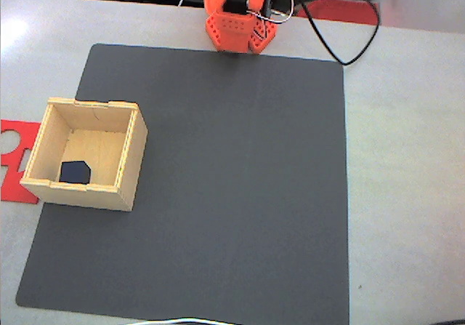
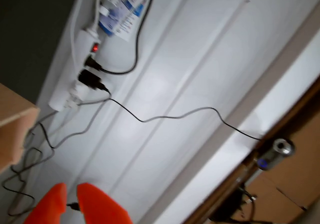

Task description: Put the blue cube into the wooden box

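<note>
The blue cube [image 1: 74, 171] sits inside the wooden box [image 1: 129, 166], down on the box floor in the fixed view, tucked toward the near-left corner and close against the front wall. It looks almost black against the pale plywood. The box itself stands upright and open-topped at the left edge of the dark grey mat [image 1: 232, 194], its left wall hanging over the mat's border. Just beside it on the left, a flat red cut-out plate [image 1: 13, 166] lies on the light table [image 1: 407, 194], partly hidden behind the box.

Well apart from the box, up at the far edge of the mat, there's the orange arm with its gripper, with a black cable [image 1: 349, 38] looping off to the right across the table, and a white cable curving in behind it.

Over to the wrist view: the camera looks away across a pale surface toward a white power strip [image 2: 82, 68] with a red lit switch and black plugs, thin wires trailing across. A corner of pale wood [image 2: 12, 134] pokes in at the left edge. At the bottom, the gripper [image 2: 72, 204] shows as two orange fingertips [image 2: 97, 206] with a narrow gap between them, nothing held there, but whether the jaws are released or clenched, I cannot tell from this sliver.
</note>
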